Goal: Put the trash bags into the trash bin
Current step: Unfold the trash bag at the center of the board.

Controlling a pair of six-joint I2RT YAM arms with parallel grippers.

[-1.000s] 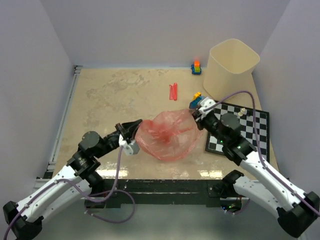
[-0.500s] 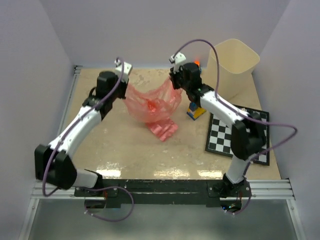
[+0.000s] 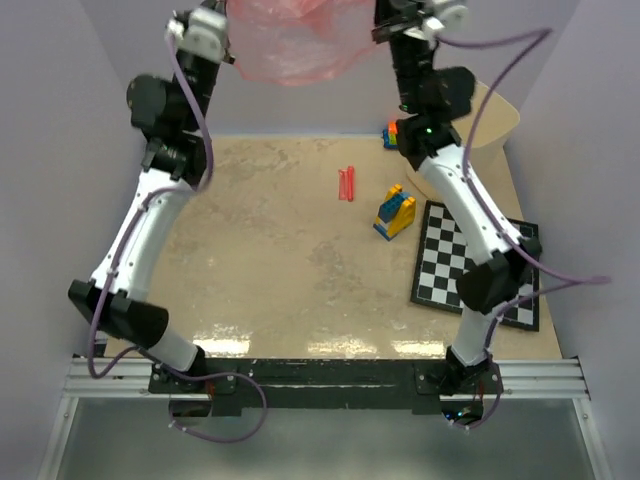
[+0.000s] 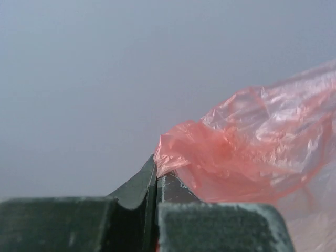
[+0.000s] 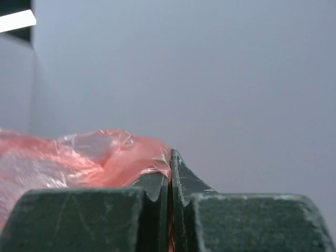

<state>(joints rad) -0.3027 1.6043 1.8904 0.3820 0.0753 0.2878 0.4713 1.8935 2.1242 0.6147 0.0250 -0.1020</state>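
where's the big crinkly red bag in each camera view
Top external: the crinkly red bag is at the top edge, left of centre, high above the table.
Left wrist: it fills the right half, fanning out from the shut left gripper at bottom centre.
Right wrist: it sits lower left, pinched in the shut right gripper.
Shared landmark: the plain grey wall behind it.

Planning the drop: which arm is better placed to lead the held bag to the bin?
Right, probably. Left gripper and right gripper both pinch the red bag, but the right is nearer the trash bin.
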